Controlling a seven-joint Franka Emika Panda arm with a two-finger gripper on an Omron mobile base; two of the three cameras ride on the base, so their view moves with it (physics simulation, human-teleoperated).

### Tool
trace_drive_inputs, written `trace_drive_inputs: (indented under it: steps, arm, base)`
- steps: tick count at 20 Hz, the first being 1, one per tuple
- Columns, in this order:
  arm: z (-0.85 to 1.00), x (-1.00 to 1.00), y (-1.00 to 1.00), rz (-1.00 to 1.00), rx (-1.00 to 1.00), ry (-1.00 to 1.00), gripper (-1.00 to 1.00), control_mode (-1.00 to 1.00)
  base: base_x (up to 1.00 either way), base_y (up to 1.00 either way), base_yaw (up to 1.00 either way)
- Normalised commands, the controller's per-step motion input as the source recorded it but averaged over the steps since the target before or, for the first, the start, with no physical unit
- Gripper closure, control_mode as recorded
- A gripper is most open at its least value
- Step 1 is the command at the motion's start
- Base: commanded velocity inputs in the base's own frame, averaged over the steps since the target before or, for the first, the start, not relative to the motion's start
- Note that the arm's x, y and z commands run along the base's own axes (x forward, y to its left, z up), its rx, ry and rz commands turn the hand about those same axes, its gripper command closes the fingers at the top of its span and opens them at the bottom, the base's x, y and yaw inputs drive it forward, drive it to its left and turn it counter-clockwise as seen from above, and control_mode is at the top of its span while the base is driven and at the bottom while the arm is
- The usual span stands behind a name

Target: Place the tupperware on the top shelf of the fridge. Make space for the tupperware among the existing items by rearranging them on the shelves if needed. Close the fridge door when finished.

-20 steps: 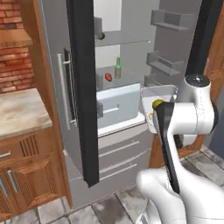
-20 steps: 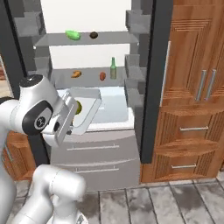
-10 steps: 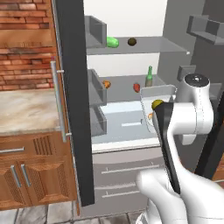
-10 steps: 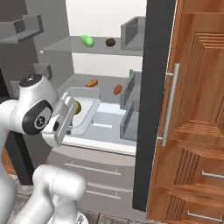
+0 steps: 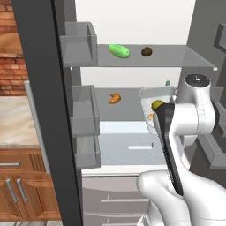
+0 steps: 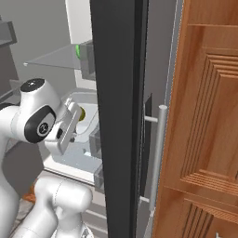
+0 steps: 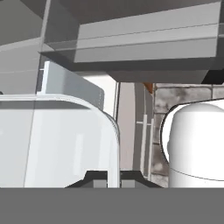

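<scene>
So the gripper had its fingers pinched on the rim of the tupperware, held up in front of the open fridge. The top shelf sat above the fingers, with the cucumber and brown ball up on it. The croissant was off to their left, further back on the shelf below
</scene>
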Motion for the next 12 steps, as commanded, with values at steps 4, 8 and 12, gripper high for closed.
trace_drive_inputs:
  steps: [4,8,12]
  arm:
    - [0.0,0.0,0.0,0.0,0.0,0.0,1.0,1.0]
    - [-0.08,0.08,0.07,0.0,-0.01,-0.02,1.0,-1.0]
    - [-0.24,0.3,0.16,0.0,0.0,-0.03,1.0,-1.0]
  base:
    - [0.85,0.0,0.08]
    - [0.4,0.09,0.01]
    - [0.0,0.0,0.0]
